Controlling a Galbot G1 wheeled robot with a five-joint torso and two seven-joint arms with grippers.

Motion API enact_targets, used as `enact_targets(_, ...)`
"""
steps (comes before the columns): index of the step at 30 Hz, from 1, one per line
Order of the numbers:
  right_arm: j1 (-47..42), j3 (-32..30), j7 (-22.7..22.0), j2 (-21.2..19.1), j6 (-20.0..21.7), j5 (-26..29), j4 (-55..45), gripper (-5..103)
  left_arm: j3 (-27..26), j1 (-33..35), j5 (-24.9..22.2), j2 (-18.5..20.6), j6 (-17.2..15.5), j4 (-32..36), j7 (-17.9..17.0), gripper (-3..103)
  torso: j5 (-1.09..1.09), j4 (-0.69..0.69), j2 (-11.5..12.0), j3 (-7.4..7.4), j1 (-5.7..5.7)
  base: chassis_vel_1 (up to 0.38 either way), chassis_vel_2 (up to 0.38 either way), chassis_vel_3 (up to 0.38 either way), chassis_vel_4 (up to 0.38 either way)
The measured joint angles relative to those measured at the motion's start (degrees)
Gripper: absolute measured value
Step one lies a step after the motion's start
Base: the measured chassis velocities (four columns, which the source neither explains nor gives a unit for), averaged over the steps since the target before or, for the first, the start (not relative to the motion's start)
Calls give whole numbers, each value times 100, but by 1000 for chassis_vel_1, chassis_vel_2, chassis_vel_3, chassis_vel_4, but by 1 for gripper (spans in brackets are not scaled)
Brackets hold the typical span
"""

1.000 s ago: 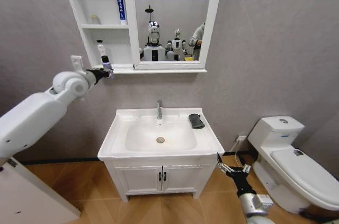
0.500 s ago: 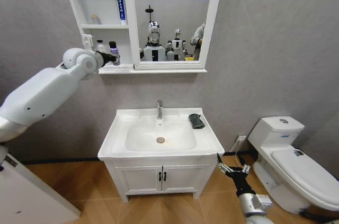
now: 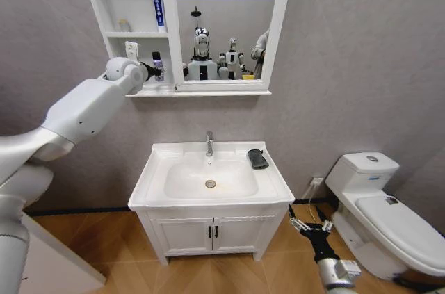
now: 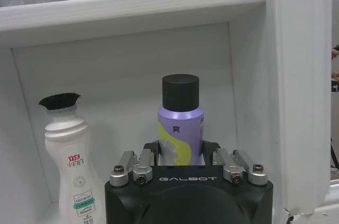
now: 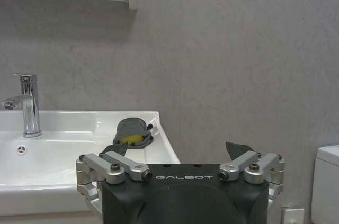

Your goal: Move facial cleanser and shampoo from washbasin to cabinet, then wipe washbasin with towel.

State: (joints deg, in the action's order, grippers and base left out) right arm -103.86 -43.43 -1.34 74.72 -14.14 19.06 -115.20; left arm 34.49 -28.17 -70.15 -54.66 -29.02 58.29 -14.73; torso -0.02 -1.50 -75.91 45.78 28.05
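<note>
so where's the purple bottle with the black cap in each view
Head view: purple bottle on the cabinet's lowest shelf, at the left end effector.
Left wrist view: bottle centred, between the end effector's fingers.
Right wrist view: not in it.
Shared landmark: the blue-and-white tube on the shelf above it.

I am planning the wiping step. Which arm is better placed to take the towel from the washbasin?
Probably the right. The right gripper hangs open and empty beside the washbasin, near the towel. The left gripper is up at the cabinet, shut on the purple bottle.

Left gripper (image 4: 180, 161) clasps a purple bottle (image 4: 180, 128) beside a white bottle (image 4: 70, 168).
</note>
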Motion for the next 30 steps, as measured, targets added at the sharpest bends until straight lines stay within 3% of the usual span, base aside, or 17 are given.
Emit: enact_targets(30, 116, -181, 34, -105, 10, 166, 150, 100, -53, 79, 52, -153, -212, -202, -236, 39, 0, 0, 0, 0, 0, 0, 0, 0, 0)
